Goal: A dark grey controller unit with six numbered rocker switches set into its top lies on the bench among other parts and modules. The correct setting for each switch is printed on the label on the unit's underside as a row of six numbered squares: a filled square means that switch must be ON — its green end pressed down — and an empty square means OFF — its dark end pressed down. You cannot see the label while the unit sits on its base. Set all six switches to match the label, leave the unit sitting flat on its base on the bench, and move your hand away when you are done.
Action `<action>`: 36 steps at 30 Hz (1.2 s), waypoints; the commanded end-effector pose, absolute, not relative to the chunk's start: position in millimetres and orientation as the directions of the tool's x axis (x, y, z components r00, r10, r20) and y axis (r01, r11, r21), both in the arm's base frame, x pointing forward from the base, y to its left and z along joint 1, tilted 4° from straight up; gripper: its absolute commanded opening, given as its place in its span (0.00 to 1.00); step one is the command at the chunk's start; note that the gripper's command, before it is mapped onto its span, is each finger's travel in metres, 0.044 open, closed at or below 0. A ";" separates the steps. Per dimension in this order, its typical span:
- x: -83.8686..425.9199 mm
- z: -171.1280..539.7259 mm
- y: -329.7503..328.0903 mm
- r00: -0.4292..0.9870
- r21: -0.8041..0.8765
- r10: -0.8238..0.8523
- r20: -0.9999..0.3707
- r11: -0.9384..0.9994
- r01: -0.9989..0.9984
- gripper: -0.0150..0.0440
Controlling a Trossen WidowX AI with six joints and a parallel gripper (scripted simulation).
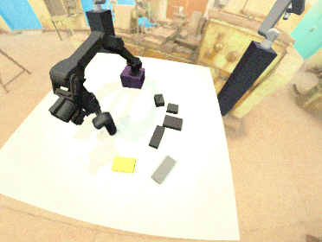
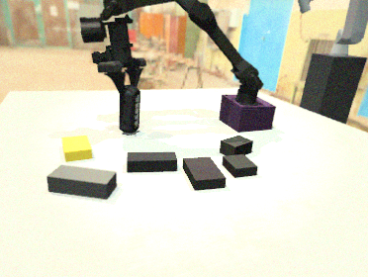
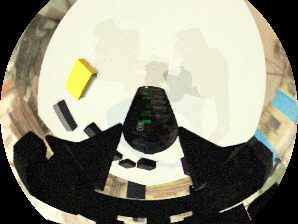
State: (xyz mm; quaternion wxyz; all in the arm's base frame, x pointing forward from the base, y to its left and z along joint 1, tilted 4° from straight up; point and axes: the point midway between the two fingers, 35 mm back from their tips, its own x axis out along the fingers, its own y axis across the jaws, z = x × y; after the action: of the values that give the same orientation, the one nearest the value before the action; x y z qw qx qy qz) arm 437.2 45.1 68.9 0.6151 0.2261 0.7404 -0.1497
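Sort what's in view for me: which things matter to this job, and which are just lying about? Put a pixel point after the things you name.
For the job:
- controller unit [image 1: 111,128] [image 2: 130,110] [image 3: 150,122]
- end effector [image 1: 108,122] [image 2: 130,90] [image 3: 150,128]

Just lying about:
- yellow block [image 1: 124,164] [image 2: 77,148] [image 3: 80,79]
- grey-topped block [image 1: 164,169] [image 2: 82,182] [image 3: 65,116]
- four smaller dark blocks

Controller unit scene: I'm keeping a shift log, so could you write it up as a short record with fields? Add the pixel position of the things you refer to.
unit: controller unit [image 1: 111,127] [image 2: 130,111] [image 3: 152,117], on end, upright
held by: claw [image 1: 104,120] [image 2: 130,88] [image 3: 150,128], one finger on each side
contact with bench [image 1: 195,203] [image 2: 198,228] [image 3: 200,30]: cannot tell
switches: some green visible; settings unreadable
underside label: not legible
yellow parts: one yellow block [image 1: 124,164] [image 2: 76,147] [image 3: 79,79]
grey-topped parts: one grey-topped block [image 1: 164,169] [image 2: 81,175] [image 3: 65,115]
dark parts: four dark blocks [image 1: 173,123] [image 2: 204,172] [image 3: 146,164]
task state: unit not flat on its base
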 end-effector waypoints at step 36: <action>463.7 59.9 29.3 -0.063 0.050 0.096 -0.993 0.856 0.514 0.83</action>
State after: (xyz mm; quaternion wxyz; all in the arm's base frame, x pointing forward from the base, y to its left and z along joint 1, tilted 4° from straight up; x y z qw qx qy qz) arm 461.4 30.9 66.6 0.6492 0.2192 0.7107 -0.1590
